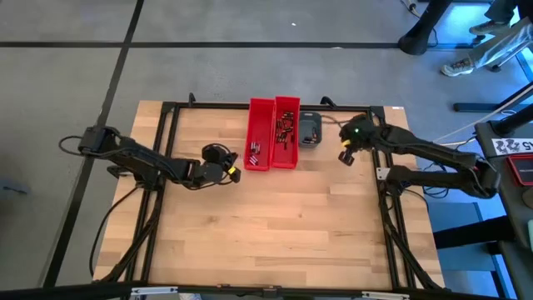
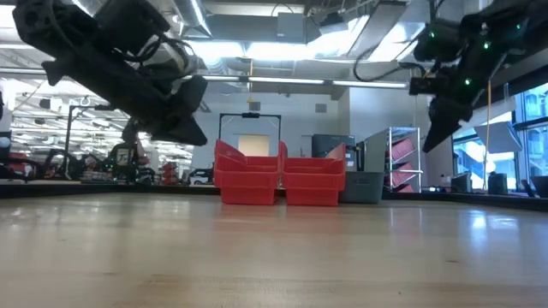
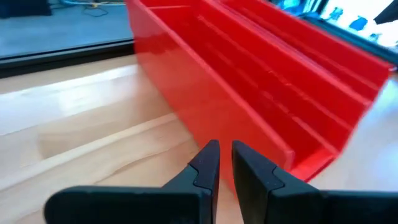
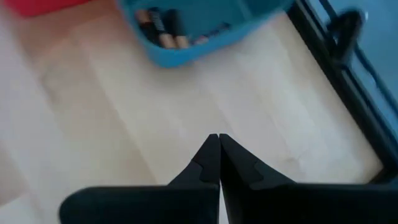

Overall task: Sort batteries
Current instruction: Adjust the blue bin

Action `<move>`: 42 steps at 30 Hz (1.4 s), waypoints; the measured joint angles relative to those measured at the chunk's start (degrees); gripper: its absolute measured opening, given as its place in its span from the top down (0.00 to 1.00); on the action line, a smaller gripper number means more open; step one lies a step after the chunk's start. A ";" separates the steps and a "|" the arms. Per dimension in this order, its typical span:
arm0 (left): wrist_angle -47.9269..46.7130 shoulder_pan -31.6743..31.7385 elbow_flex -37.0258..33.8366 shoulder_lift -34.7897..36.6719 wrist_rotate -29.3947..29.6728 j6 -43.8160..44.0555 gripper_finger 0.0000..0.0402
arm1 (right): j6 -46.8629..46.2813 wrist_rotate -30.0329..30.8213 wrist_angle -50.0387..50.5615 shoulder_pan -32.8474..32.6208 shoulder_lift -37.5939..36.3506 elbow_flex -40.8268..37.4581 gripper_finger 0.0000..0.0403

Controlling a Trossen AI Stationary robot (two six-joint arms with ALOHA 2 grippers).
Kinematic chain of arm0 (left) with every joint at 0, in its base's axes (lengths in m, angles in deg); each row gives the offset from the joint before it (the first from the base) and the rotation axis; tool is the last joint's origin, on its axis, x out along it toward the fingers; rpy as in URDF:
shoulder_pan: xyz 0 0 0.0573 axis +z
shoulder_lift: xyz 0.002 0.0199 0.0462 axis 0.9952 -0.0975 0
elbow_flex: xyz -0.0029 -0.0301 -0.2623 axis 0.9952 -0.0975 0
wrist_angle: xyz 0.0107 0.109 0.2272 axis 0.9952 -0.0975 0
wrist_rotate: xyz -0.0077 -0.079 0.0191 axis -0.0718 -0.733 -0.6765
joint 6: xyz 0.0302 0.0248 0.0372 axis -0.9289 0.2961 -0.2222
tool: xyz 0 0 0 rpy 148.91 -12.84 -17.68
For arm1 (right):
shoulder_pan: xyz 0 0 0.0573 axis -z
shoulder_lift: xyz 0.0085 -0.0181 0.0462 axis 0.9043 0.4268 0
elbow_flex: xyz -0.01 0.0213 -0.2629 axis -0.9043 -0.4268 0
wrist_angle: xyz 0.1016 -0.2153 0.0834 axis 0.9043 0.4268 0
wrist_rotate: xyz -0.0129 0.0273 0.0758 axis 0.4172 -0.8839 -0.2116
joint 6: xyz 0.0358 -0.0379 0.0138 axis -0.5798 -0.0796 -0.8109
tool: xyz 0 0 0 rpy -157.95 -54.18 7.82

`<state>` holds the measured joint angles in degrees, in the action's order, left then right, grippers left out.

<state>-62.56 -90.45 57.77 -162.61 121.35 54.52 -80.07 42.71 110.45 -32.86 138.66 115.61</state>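
Observation:
Two red bins stand side by side at the table's far middle, the left bin (image 1: 259,137) and the right bin (image 1: 286,125). Small light batteries lie in the left bin's near end (image 1: 255,152) and dark ones along the right bin (image 1: 286,132). A grey-blue case (image 1: 310,129) stands right of the bins. The right wrist view shows more batteries (image 4: 163,26) inside it. My left gripper (image 3: 225,152) hovers near the left bin's near left corner, all but shut, with nothing in its narrow slit. My right gripper (image 4: 214,142) hangs shut and empty above the table, right of the case.
A black frame (image 1: 171,150) runs along the table's left, far and right edges. Bare wood (image 1: 275,233) fills the near half of the table. A person's feet (image 1: 463,65) show on the floor beyond the far right corner.

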 joint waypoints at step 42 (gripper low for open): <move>1.77 31.85 -7.04 5.34 -19.14 -11.08 0.92 | -4.10 -25.80 -34.13 24.74 28.86 -2.51 1.00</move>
<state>-60.79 -58.60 50.73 -157.28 102.21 43.44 -84.17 16.91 76.32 -8.11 167.52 113.10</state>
